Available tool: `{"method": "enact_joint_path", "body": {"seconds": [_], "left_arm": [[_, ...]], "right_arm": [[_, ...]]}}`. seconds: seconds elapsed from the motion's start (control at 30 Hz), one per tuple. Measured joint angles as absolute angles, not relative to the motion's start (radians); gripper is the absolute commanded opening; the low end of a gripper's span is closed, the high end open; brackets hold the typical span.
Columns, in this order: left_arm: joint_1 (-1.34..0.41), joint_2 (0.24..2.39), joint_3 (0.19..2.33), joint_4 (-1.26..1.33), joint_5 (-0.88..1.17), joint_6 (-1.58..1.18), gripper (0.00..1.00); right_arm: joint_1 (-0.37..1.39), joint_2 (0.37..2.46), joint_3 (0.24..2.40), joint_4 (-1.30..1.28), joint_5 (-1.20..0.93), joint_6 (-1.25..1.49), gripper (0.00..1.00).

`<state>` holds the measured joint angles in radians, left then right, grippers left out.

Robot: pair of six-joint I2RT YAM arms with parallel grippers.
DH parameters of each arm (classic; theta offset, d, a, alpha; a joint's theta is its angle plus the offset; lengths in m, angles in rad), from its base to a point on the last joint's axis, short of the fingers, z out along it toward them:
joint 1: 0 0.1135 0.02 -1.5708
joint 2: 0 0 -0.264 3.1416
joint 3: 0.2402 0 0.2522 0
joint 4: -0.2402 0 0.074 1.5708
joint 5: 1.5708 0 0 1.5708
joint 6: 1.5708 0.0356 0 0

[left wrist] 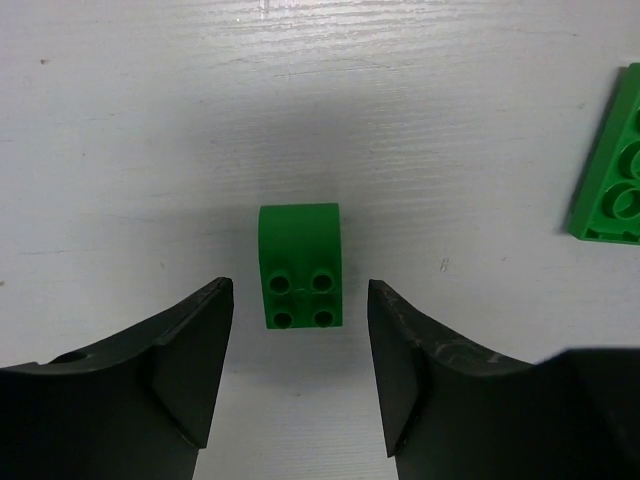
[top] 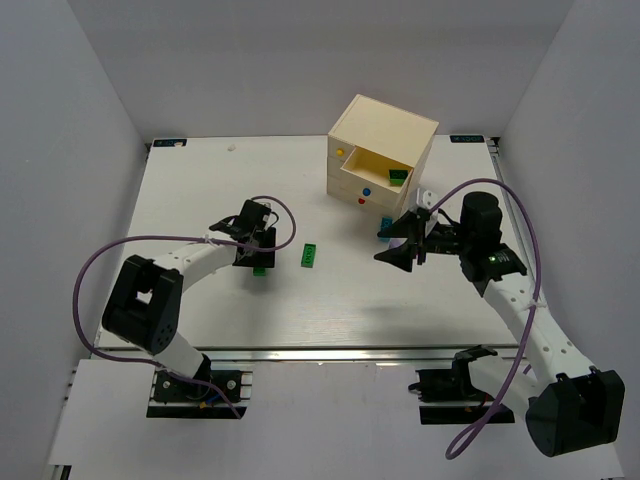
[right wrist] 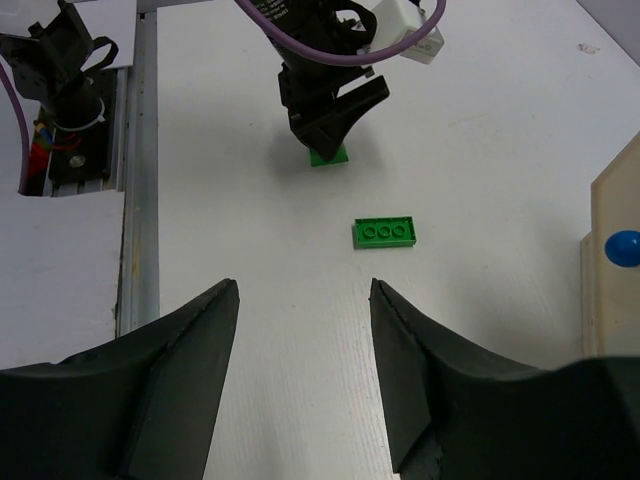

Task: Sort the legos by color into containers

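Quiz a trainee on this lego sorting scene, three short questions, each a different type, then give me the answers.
1. True or false: the left gripper is shut on the small green brick.
2. Which drawer of the chest stands open? A top, B middle, C bottom.
3. What does the right gripper hold?
Key: 1 false, its open jaws straddle the brick on the table; 2 A; 3 nothing, its jaws are open and empty.

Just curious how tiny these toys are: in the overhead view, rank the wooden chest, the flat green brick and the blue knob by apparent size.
Largest: wooden chest.
Then the flat green brick.
Smallest: blue knob.
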<state>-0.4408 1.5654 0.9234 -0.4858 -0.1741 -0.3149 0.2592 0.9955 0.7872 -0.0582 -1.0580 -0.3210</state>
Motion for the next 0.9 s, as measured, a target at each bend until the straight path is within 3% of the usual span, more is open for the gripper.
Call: {"method": "enact_joint_path", "body": {"seconds": [0.37, 0.43, 0.47, 0.7, 0.83, 0.9], "left_arm": [[-0.434, 1.599, 0.923, -0.485, -0.149, -0.315, 0.58], [-0.434, 1.600, 0.923, -0.485, -0.148, -0.315, 0.51], [-0.434, 1.601, 0.923, -0.485, -0.147, -0.314, 0.40], [-0.434, 1.597, 0.923, -0.485, -0.137, -0.312, 0.16], [-0.435, 1.534, 0.923, -0.494, -0.106, -0.310, 0.08], [-0.438, 1.451, 0.927, -0.487, -0.059, -0.297, 0.07]], "right_arm": [[0.218, 0.995, 0.787, -0.049, -1.062, -0.318, 0.61], [0.210, 0.995, 0.787, -0.049, -1.065, -0.317, 0.60], [0.207, 0.995, 0.787, -0.049, -1.067, -0.316, 0.60], [0.181, 0.995, 0.784, -0.041, -1.075, -0.309, 0.58], [0.154, 0.995, 0.772, -0.017, -1.073, -0.288, 0.54], [0.139, 0.994, 0.768, -0.003, -1.056, -0.267, 0.46]]}}
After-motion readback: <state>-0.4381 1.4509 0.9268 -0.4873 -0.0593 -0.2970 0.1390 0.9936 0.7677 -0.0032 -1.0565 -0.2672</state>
